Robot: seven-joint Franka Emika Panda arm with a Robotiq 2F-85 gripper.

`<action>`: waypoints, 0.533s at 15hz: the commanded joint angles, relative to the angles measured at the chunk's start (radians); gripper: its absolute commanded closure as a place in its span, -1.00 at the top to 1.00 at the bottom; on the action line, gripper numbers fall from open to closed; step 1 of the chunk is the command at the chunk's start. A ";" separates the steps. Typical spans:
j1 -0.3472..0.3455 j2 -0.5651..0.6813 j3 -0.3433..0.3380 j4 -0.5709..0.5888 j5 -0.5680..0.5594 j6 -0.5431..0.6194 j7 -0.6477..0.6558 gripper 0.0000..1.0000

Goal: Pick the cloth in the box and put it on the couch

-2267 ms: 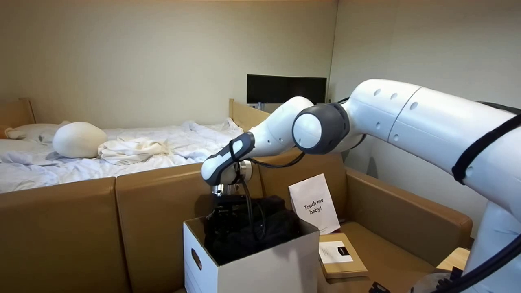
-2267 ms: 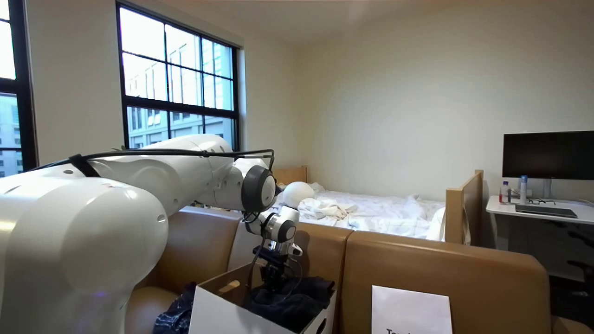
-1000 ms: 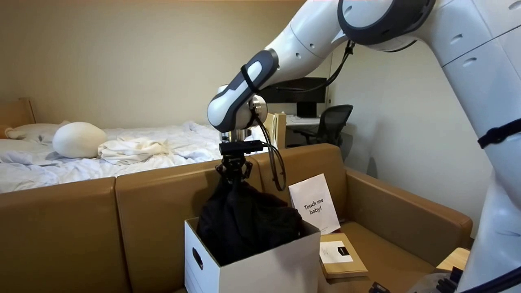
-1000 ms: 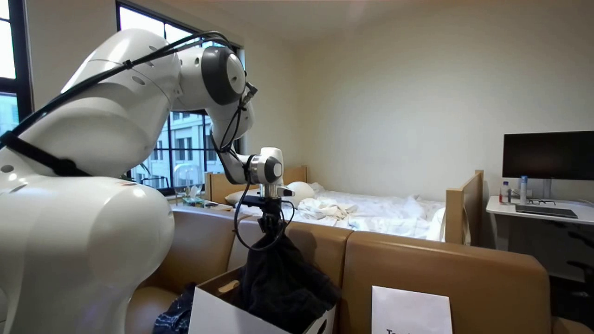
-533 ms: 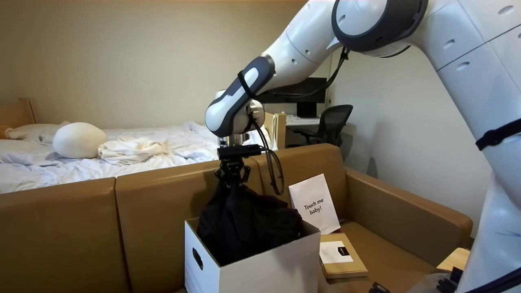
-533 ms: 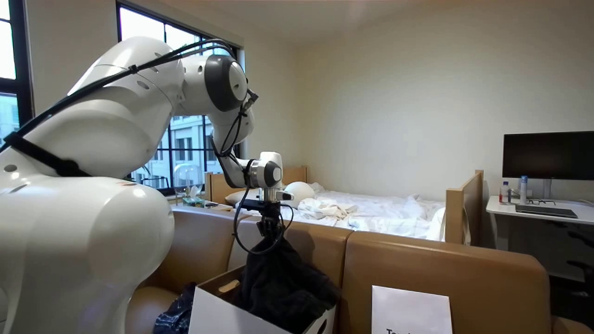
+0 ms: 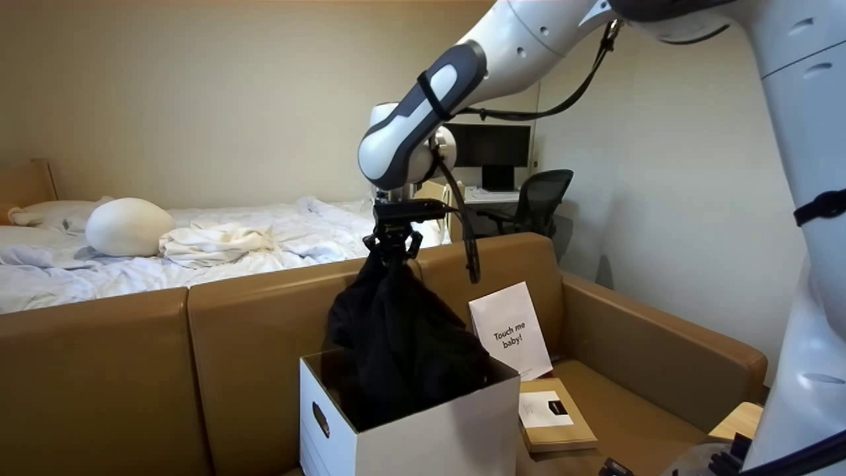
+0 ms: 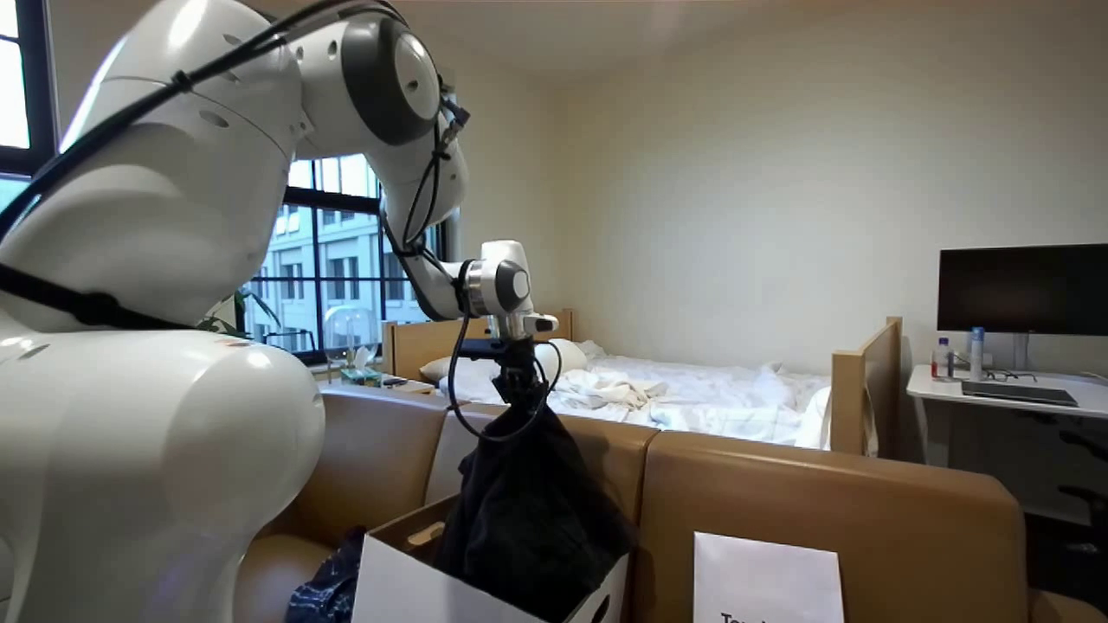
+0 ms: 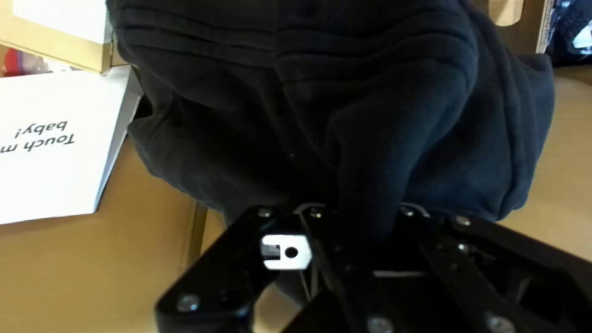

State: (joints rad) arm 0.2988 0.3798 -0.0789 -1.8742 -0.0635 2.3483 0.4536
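Note:
The black cloth (image 7: 410,337) hangs from my gripper (image 7: 391,259), its top pulled to a peak above the white box (image 7: 436,439). Its lower part is still inside the box. The cloth (image 8: 537,510) and gripper (image 8: 521,400) show the same in an exterior view, with the box (image 8: 424,588) below. In the wrist view the dark cloth (image 9: 300,101) is pinched between the fingers (image 9: 360,222) and fills most of the picture. The fingertips are hidden in the folds. The brown couch (image 7: 264,350) stands behind and around the box; it also shows in the wrist view (image 9: 92,277).
A white "Touch me baby!" paper bag (image 7: 510,330) and a flat cardboard package (image 7: 556,416) lie right of the box on the couch seat. A dark blue patterned cloth (image 8: 327,584) lies beside the box. A bed (image 7: 317,231) stands behind the couch back.
Earlier my gripper was down in the box at the cloth. It then rose, dipped slightly, and is now higher, drawing the cloth up into a longer peak. The box stays in place.

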 commanded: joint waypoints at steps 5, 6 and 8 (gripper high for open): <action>-0.150 -0.363 -0.024 -0.261 -0.077 0.136 0.046 -0.88; -0.189 -0.390 -0.026 -0.275 -0.038 0.145 0.019 -0.88; -0.261 -0.438 -0.041 -0.293 0.029 0.142 -0.010 -0.88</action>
State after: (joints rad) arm 0.1297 0.0525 -0.1154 -2.0978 -0.1162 2.4545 0.4796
